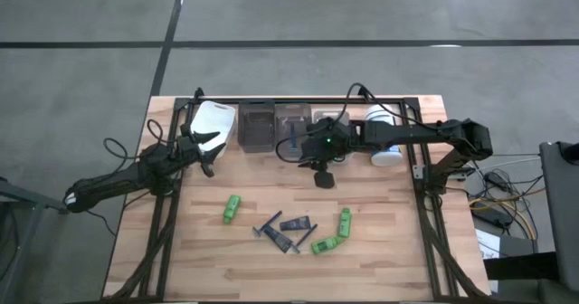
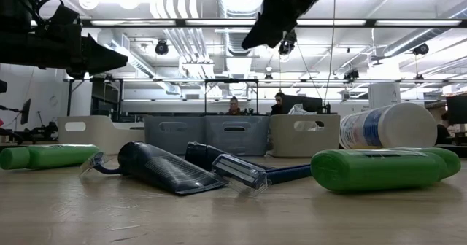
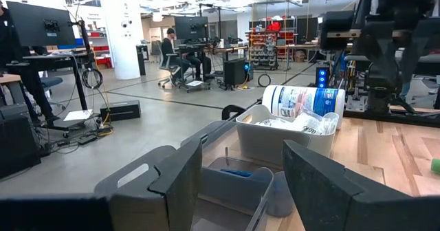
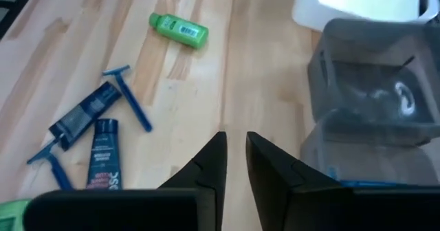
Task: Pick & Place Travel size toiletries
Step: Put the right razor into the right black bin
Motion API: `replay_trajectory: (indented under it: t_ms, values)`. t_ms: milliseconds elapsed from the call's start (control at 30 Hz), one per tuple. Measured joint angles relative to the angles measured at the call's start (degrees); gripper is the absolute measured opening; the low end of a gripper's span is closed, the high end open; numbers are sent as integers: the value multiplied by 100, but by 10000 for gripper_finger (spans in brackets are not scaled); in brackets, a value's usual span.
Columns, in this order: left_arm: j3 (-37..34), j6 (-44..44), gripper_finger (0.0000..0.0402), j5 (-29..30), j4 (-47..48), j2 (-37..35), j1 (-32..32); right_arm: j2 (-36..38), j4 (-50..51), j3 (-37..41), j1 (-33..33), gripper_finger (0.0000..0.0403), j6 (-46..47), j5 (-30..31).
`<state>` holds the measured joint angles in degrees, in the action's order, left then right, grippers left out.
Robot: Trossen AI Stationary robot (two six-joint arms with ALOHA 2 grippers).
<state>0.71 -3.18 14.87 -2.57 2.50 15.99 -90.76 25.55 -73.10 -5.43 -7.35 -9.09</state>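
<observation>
Three green bottles (image 1: 232,207) (image 1: 345,221) (image 1: 326,244), blue razors (image 1: 269,224) and dark tubes (image 1: 295,223) lie flat on the wooden table's near middle. In the right wrist view they show as a bottle (image 4: 179,28) and part of another, two razors and two tubes (image 4: 86,114). Clear packets (image 3: 302,121) lie in a white bin (image 3: 282,138). My right gripper (image 1: 323,175) hangs above the table in front of the bins, only narrowly open (image 4: 236,162) and empty. My left gripper (image 1: 210,152) is open (image 3: 240,183) and empty beside the far-left white bin (image 1: 215,121).
A row of bins stands along the far edge: white, dark (image 1: 257,126), clear (image 1: 294,123) and white. A white tub with a blue label (image 1: 384,134) lies on its side at the far right. The clear bin holds something blue (image 3: 237,172). People sit at desks beyond the table.
</observation>
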Motion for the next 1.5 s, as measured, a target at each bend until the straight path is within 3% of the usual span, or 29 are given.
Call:
replay_trajectory:
  t_ms: [800,1267,1500]
  values:
    - [-2,0,207,-2,-2,0,0,-22,841,60,1003,102,506,-18]
    - [-1,-1,207,-2,-1,1,0,-17,735,164,1876,149,1056,1]
    - [-1,-1,206,-2,0,0,0,-22,348,155,2410,153,1184,5]
